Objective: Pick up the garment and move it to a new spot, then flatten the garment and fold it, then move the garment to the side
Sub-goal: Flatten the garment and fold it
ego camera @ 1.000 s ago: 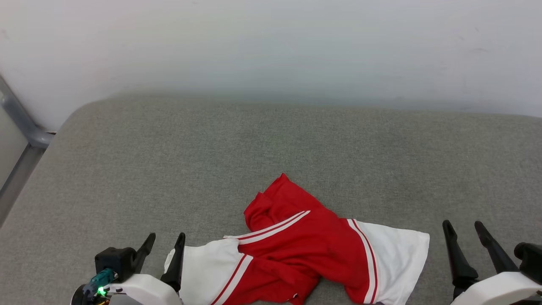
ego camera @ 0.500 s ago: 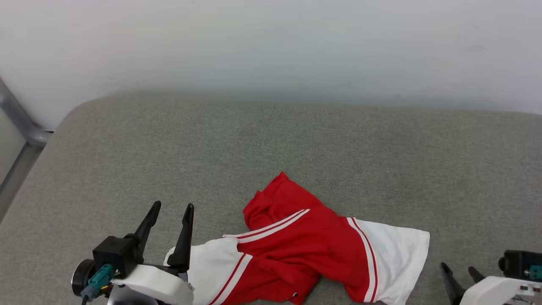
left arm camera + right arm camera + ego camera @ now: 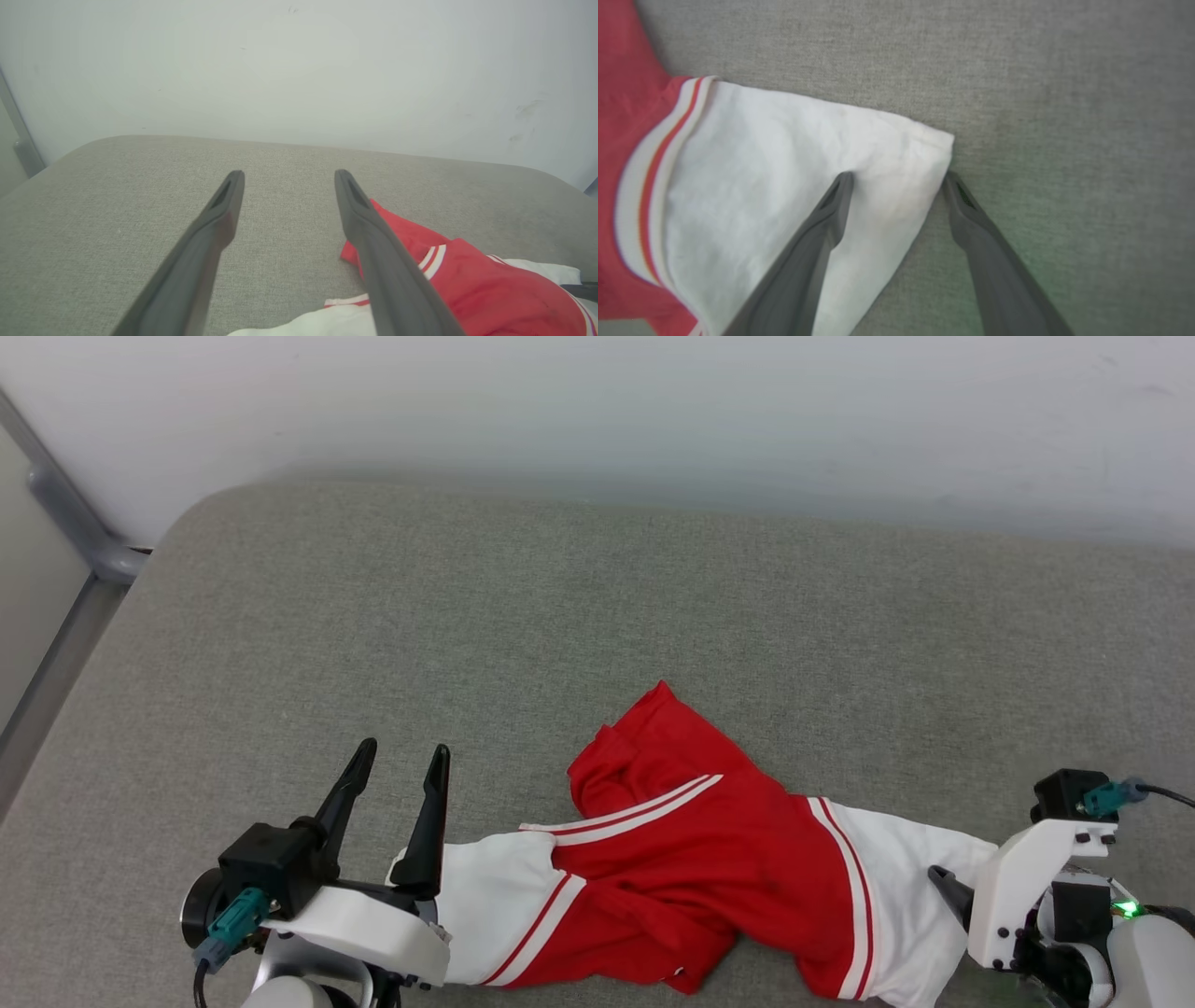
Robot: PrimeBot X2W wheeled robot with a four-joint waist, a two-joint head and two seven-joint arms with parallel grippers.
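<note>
Head view: the garment (image 3: 700, 887) lies crumpled along the near side of a grey cushion (image 3: 597, 616), well apart from the cushion's back edge, which meets a white wall (image 3: 597, 401). The garment is bright red in the middle, with a white sleeve end at each side, each set off by white-and-red stripe trim. A red fold points toward the back edge. The garment is well apart from the cushion's rounded back-left corner, where a grey metal rail (image 3: 79, 513) runs beside it.

The left tool (image 3: 403, 747) stands at the garment's left sleeve end with its two dark fingers spread apart and nothing between them. The inner finger crosses the edge of the white cloth, and the outer one stands over bare cushion.

In the right wrist view, the right tool (image 3: 897, 176) points down at the other white sleeve end, fingers wide apart. One finger is over the white cloth; the other is over bare cushion just past the sleeve's corner. Whether either fingertip touches the cloth cannot be told.
</note>
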